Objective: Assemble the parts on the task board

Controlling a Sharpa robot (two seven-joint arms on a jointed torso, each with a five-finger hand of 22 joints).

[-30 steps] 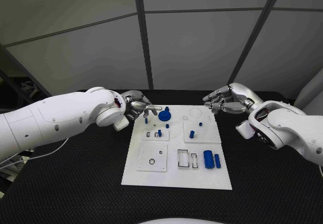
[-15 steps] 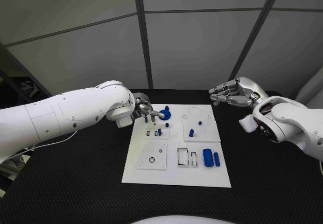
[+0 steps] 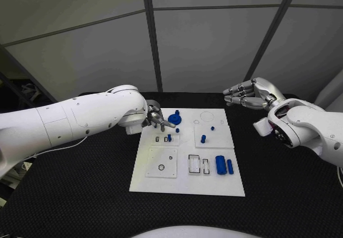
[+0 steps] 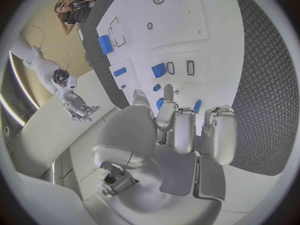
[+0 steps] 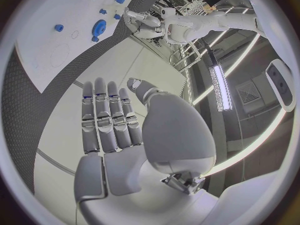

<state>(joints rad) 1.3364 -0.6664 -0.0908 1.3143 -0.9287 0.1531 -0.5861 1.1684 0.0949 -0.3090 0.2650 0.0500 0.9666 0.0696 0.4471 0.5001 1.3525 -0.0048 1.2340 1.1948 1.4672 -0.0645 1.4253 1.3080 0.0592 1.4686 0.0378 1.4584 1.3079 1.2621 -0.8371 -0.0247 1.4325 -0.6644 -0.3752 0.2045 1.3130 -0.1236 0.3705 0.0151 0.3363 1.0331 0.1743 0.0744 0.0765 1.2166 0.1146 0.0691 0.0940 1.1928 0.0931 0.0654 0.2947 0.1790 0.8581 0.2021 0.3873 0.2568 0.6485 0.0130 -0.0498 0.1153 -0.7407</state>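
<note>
My left hand (image 3: 156, 119) has moved in over task board (image 3: 187, 186) far-left corner, fingers hovering nearly shut, grasping nothing, beside blue gear (image 3: 174, 119). Right hand (image 3: 247, 95) pulled back beyond board, fingers half-curled, holding nothing. Pick looks imminent.

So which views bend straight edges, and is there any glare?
Head view: the white task board keeps straight edges, no glare. Left wrist view: the board's edges curve. Right wrist view: a bright ceiling light strip glares beside the silver right hand.
</note>
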